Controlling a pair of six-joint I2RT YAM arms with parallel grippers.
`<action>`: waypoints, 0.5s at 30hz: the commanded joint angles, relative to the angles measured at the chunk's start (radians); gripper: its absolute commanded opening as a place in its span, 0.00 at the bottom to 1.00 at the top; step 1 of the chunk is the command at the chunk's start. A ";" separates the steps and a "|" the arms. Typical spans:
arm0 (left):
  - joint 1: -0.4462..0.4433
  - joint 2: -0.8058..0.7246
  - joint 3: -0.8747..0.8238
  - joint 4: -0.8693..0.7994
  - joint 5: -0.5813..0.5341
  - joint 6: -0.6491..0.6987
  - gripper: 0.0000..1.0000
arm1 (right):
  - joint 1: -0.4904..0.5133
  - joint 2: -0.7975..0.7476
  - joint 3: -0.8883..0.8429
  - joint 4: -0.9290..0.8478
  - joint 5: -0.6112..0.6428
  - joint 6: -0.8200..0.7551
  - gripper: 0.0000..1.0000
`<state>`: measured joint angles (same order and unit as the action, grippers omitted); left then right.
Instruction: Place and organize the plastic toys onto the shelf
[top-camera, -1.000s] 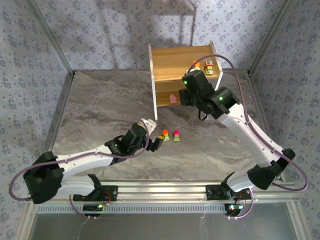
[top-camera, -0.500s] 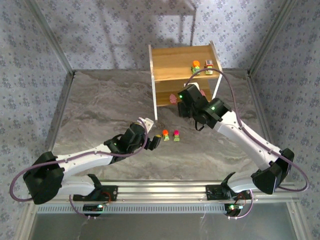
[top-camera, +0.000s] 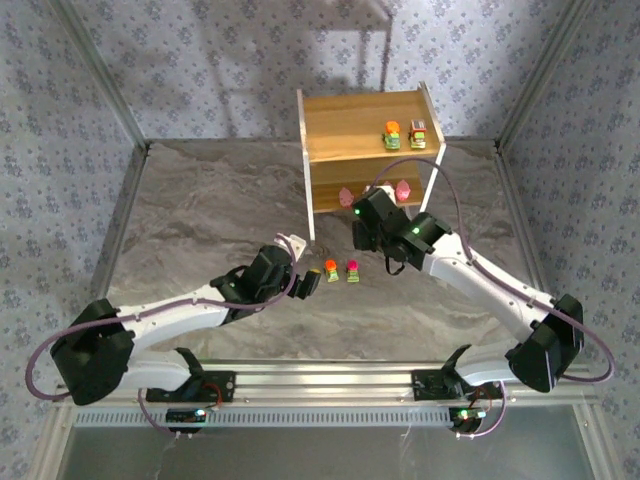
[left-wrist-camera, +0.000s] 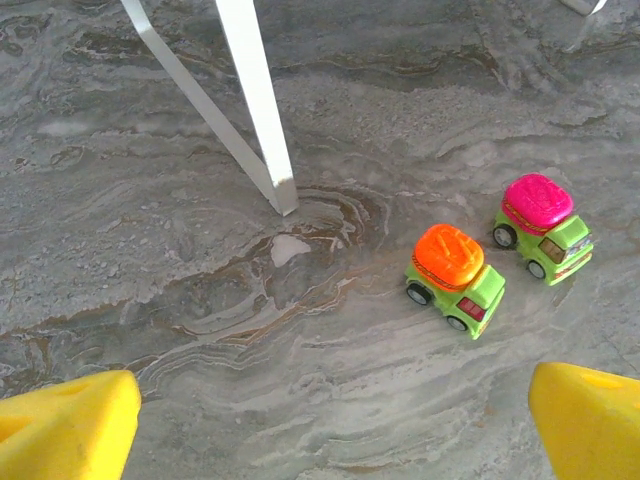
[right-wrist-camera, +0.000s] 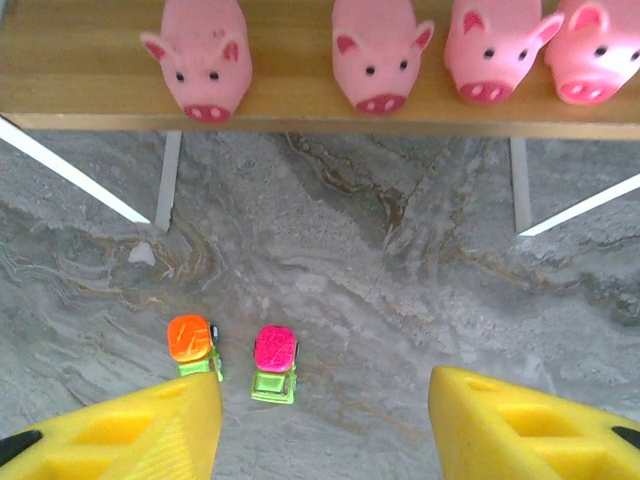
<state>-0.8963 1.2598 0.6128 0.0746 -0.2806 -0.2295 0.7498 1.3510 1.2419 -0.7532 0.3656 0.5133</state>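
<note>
The shelf (top-camera: 350, 120) stands at the back of the marble table. Two cars (top-camera: 392, 135) (top-camera: 418, 133) sit on its top tier. Several pink pigs (right-wrist-camera: 372, 55) line its lower tier (right-wrist-camera: 90, 75). An orange-topped car (top-camera: 331, 270) (left-wrist-camera: 455, 278) (right-wrist-camera: 192, 343) and a magenta-topped car (top-camera: 352, 268) (left-wrist-camera: 542, 223) (right-wrist-camera: 275, 360) stand side by side on the table in front of the shelf. My left gripper (top-camera: 303, 265) (left-wrist-camera: 335, 425) is open just left of the orange car, holding nothing. My right gripper (right-wrist-camera: 325, 425) hangs open above the table, right of the magenta car, with nothing between its fingers.
The shelf's white front leg (left-wrist-camera: 262, 110) and slanted brace (left-wrist-camera: 190, 90) stand just beyond my left gripper. More white legs (right-wrist-camera: 517, 185) show under the lower tier. A metal frame (top-camera: 120, 190) and patterned walls enclose the table. A rail (top-camera: 320, 378) runs along the near edge.
My right arm has drawn back from the shelf and come down toward the two cars on the table, uncovering the pink pigs on the lower tier. My left arm has barely moved.
</note>
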 joint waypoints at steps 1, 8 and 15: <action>0.010 0.018 0.044 -0.025 -0.001 -0.016 1.00 | 0.012 0.020 -0.028 0.046 -0.023 0.040 0.58; 0.022 0.046 0.062 -0.049 -0.003 -0.027 0.99 | 0.023 0.068 -0.082 0.098 -0.057 0.064 0.58; 0.038 0.056 0.065 -0.056 0.013 -0.037 1.00 | 0.027 0.112 -0.127 0.148 -0.079 0.085 0.58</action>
<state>-0.8677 1.3113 0.6468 0.0353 -0.2771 -0.2497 0.7685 1.4441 1.1294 -0.6342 0.3000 0.5694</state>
